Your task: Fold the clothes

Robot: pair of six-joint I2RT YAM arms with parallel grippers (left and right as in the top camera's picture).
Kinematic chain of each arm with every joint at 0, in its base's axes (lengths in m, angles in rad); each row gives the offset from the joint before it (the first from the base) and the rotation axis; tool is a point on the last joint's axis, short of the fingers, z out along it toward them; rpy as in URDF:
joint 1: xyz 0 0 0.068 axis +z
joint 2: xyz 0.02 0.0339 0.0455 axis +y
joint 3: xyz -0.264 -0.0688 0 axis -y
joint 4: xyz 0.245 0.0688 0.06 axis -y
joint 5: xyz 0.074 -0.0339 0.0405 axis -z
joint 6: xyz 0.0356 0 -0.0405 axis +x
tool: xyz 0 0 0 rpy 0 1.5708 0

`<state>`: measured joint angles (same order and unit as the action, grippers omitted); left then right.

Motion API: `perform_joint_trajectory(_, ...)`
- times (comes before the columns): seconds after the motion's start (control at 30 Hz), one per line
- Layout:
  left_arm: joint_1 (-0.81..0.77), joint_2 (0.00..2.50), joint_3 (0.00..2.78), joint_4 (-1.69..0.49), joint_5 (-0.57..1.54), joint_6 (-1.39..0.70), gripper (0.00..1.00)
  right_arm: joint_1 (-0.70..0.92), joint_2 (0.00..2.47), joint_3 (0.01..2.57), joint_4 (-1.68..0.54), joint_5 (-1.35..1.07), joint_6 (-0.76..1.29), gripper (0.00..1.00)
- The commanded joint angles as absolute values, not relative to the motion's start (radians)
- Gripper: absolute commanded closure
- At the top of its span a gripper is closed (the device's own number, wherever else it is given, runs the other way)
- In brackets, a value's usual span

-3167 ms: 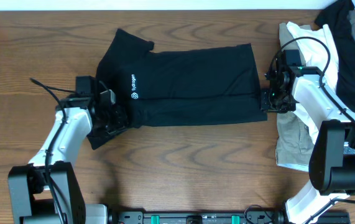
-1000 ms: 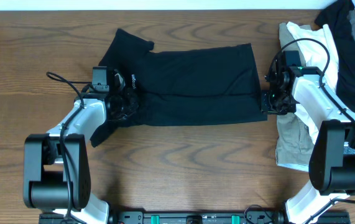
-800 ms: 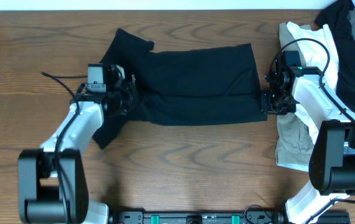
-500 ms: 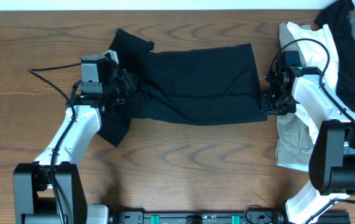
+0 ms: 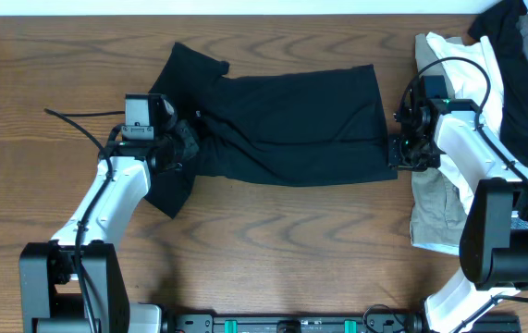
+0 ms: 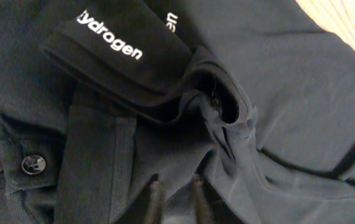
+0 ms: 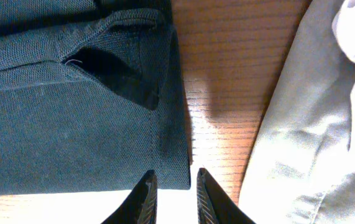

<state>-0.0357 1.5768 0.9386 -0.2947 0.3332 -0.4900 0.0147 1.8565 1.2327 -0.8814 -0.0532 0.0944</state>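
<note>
- Overhead shows the black shirt (image 5: 291, 129) flat on the worktop (image 5: 273, 250), between both sets of fingers.
- Its sides look folded in. Folding it across is left to do.
- The left fingers (image 6: 156, 194) sit close together, empty above the shirt.
- The right fingers (image 7: 145, 194) are narrow over the hem (image 7: 165, 124); whether they grip is unclear.
- More clothes (image 5: 522, 65) wait beyond the right fingers.
</note>
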Motion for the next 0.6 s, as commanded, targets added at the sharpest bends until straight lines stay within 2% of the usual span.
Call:
perform_joint_trajectory(0.0, -0.037, 1.588, 0.933, -0.297, 0.325, -0.471, 0.75, 0.020, 1.852, 1.228, -0.883, -0.057, 0.088, 0.80)
perform_joint_trajectory(0.1, -0.039, 1.596, 0.933, -0.252, 0.340, -0.465, 0.67, 0.020, 1.852, 1.228, -0.884, -0.057, 0.088, 0.79)
perform_joint_trajectory(0.23, -0.053, 1.610, 0.933, -0.215, 0.358, -0.466, 0.66, 0.020, 1.852, 1.228, -0.886, -0.057, 0.088, 0.79)
perform_joint_trajectory(0.47, -0.085, 1.640, 0.931, -0.481, 0.344, -0.437, 0.67, 0.020, 1.852, 1.228, -0.890, -0.057, 0.088, 0.79)
perform_joint_trajectory(0.57, -0.084, 1.649, 0.914, -0.533, 0.289, -0.431, 0.68, 0.020, 1.852, 1.228, -0.890, -0.057, 0.088, 0.79)
